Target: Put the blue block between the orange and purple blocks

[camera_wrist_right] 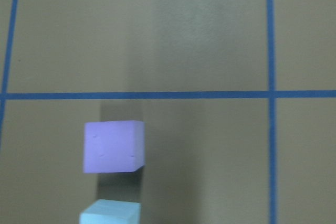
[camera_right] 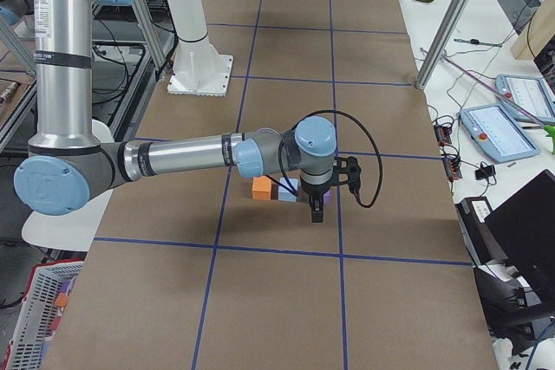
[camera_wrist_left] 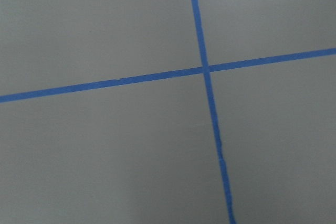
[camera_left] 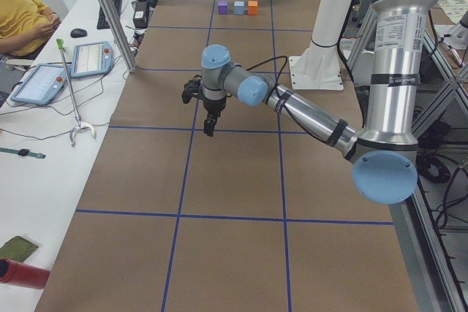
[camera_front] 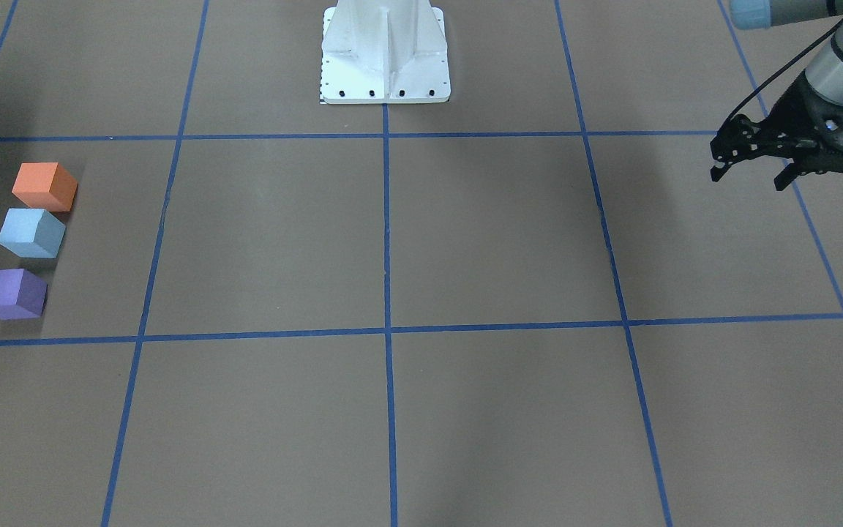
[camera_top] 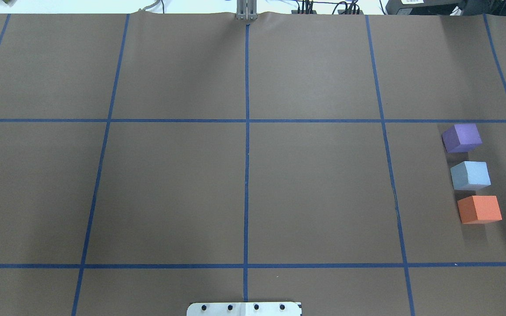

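Brown paper taped with blue lines covers the surface [camera_front: 465, 241]. On it the blue block [camera_front: 30, 233] sits in line between the orange block [camera_front: 45, 187] and the purple block [camera_front: 10, 293], so the placement looks done. The left fingers [camera_front: 784, 178] are spread wide and empty, well apart from the blocks. The right fingers [camera_right: 317, 211] point down over the row; they are spread wide too.

matt blue block [camera_front: 30, 233] (foam-like), matt paper table [camera_front: 465, 241]

Overhead and front-facing cameras look steeply down from opposite sides, both showing the blue block [camera_top: 470, 175].
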`<state>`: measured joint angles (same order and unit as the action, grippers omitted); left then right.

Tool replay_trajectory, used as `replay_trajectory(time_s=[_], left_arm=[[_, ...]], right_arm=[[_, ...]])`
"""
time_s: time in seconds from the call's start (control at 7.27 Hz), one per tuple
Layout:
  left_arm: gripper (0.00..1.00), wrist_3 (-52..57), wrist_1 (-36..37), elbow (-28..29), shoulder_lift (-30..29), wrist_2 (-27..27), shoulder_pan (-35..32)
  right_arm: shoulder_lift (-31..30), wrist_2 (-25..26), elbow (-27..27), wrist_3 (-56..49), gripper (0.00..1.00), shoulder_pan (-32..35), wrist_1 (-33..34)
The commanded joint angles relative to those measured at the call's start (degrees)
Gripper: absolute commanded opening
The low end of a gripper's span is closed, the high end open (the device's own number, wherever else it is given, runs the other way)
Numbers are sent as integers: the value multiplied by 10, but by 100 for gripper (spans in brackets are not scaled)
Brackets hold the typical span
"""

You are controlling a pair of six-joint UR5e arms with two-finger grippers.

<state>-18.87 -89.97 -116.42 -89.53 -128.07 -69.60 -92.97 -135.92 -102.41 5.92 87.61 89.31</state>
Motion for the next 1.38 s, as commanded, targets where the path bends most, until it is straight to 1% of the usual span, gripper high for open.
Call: replay_trajectory(time_s=[0.0, 0.14, 0.28, 0.41, 0.55, 0.83, 0.96, 1.24], left_arm=[[100, 115, 11, 51, 16, -51, -83], [100, 115, 14, 63, 16, -53, -87], [100, 118, 28, 93, 15, -56, -130], [100, 176, 30, 129, 7, -82, -167], [100, 197, 31, 136, 7, -109, -174], [100, 198, 32, 138, 8, -110, -174], [100, 204, 26, 165, 14, -111, -175], [100, 203, 25, 171, 11, -105, -175]], right_arm=[[-8, 0, -2, -34, 100, 13, 36], [-12, -1, -2, -34, 100, 13, 34], [-13, 6, -2, -29, 100, 13, 32], [-7, 4, 0, -30, 100, 13, 31], [-10, 6, -6, -29, 100, 13, 31], [-6, 0, -6, -29, 100, 12, 31], [-3, 1, -3, -35, 100, 9, 31], [-2, 13, -2, -42, 100, -5, 13]])
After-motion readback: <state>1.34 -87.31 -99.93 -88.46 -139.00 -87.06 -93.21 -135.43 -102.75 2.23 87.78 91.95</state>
